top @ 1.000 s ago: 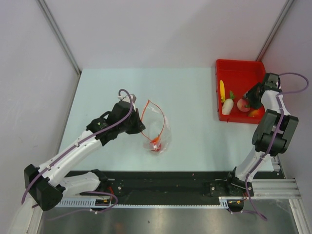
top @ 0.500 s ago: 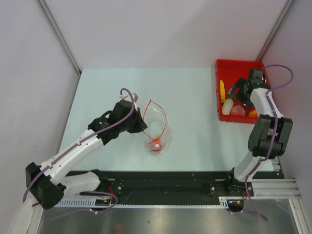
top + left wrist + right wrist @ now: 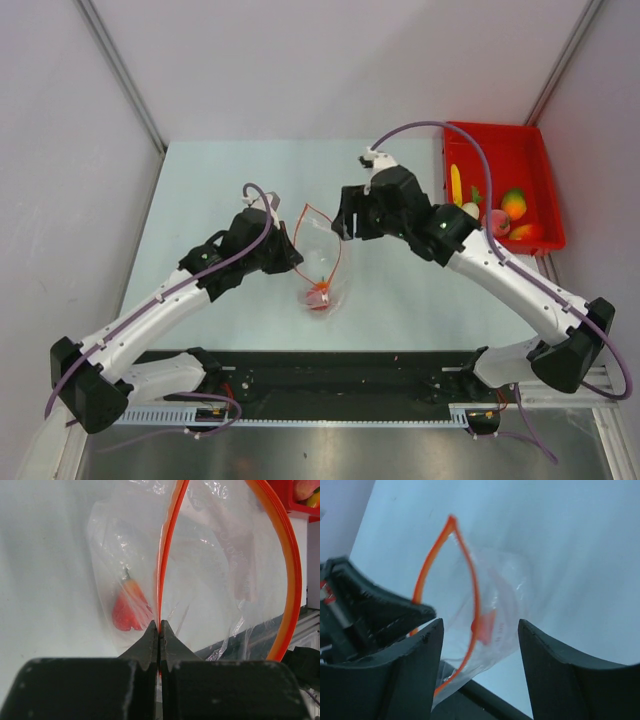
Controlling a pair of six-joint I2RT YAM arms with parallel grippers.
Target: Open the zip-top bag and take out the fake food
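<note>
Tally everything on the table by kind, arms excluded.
zip-top bag: 1
red tray: 1
fake food: 6 (in the tray: yellow piece, white radish, pink piece, orange-green fruit, orange piece; in the bag: red piece)
Total: 8

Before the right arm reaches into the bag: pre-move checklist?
1. Left gripper shut on the red-orange zip strip of the small clear plastic bag: ok.
2. Bag mouth spread into an open loop: ok.
3. Right gripper open and empty: ok.
4. Right gripper centred on the mouth: not ok; in its wrist view the loop sits off-centre in the gap.
5. Target, the red toy food piece at the bag's bottom, visible: ok.
6. Mouth wide enough for the open jaws: cannot tell.
</note>
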